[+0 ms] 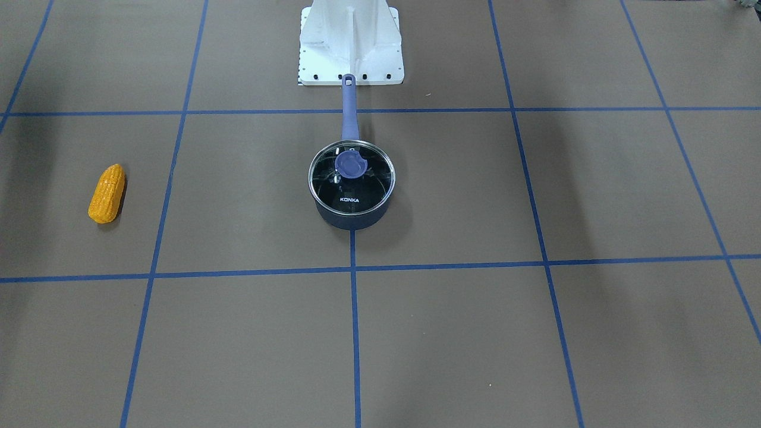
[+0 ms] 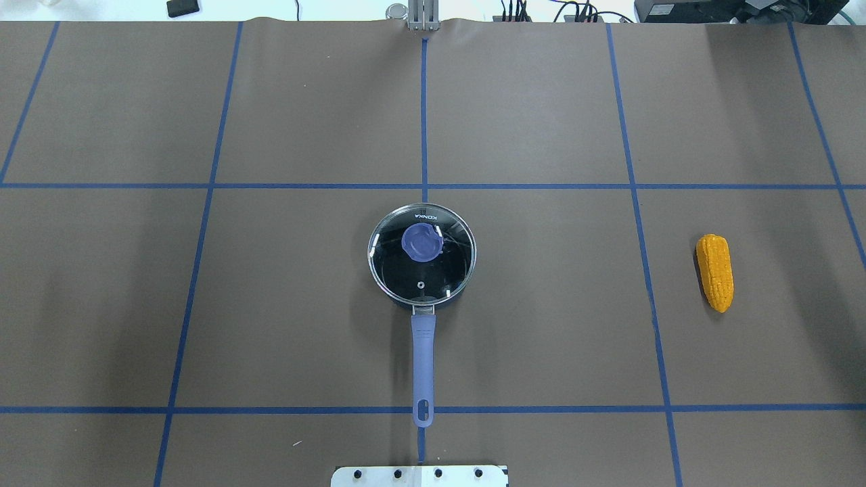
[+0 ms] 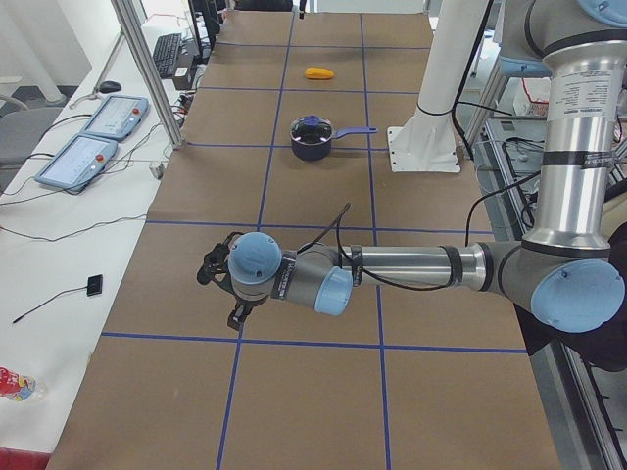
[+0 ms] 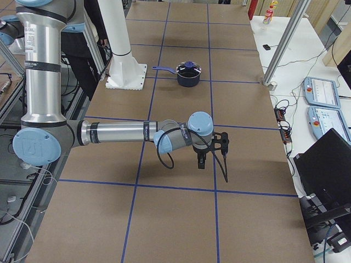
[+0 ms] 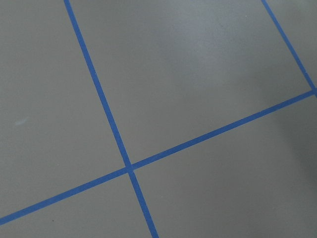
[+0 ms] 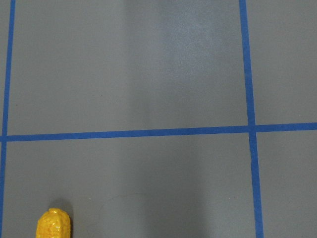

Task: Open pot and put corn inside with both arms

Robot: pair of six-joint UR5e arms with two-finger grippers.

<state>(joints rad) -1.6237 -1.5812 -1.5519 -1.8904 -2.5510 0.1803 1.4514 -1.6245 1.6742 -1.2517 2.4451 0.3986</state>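
The dark navy pot (image 1: 352,215) stands at the table's middle, its purple-blue handle (image 2: 423,352) pointing toward the robot base. The glass lid with its purple knob (image 2: 422,241) sits shut on it. The pot also shows in the exterior left view (image 3: 312,139) and the exterior right view (image 4: 188,74). The orange-yellow corn (image 2: 716,272) (image 1: 107,194) lies flat on the robot's right side, apart from the pot; its tip shows in the right wrist view (image 6: 54,226). My left gripper (image 3: 237,315) and right gripper (image 4: 201,162) hover far out at the table's ends; both are open.
The white base plate (image 1: 351,65) stands just behind the handle's end. Blue tape lines (image 2: 424,122) form a grid on the brown table. Two teach pendants (image 3: 88,147) and an aluminium post (image 3: 147,78) stand along the far side.
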